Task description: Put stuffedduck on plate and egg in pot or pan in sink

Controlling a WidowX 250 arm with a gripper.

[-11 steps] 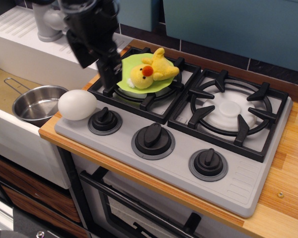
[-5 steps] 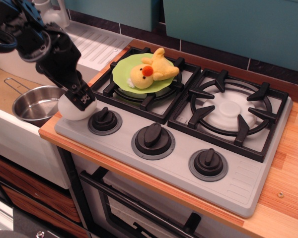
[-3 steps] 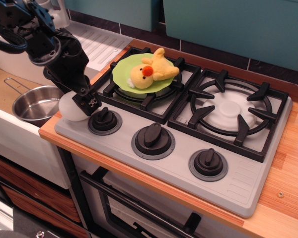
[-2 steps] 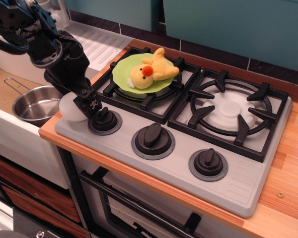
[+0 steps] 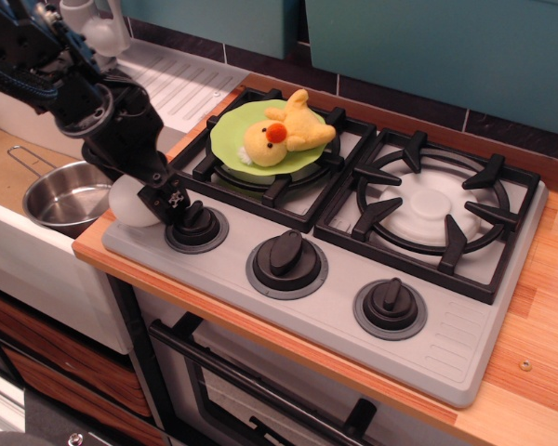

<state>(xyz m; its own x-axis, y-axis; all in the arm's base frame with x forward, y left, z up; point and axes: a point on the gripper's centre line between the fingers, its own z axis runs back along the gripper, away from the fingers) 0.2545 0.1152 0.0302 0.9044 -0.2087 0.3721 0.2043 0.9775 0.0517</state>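
Toy kitchen counter of pale wood carries a grey two-burner stove (image 5: 446, 344) with black grates and three black knobs along its front, and every place below is given relative to that stove. On its rear-left burner sits the lime-green plate (image 5: 231, 139), and the stuffedduck (image 5: 284, 133) lies on its side on that plate, so that half of the task looks done as things lie.

At the stove's front-left corner, just beside the leftmost knob (image 5: 198, 223), rests the white egg (image 5: 128, 202), half hidden by the black gripper (image 5: 158, 200). The gripper has its fingers low at the egg's stove-side flank, probably to grasp it. One finger shows in front of the egg; the other is hidden, so I cannot tell whether the claw has closed on the egg or merely stands around it.

Left of the stove and lower lies the sink (image 5: 19, 251), and in it the small steel pot (image 5: 63, 198) stands upright with its wire handle pointing away from the stove. It sits just beyond the egg's corner, so the carry would likely be short: lift, shift left past the counter edge, lower into the pot. A smooth egg may slip or roll if pinched off-centre.
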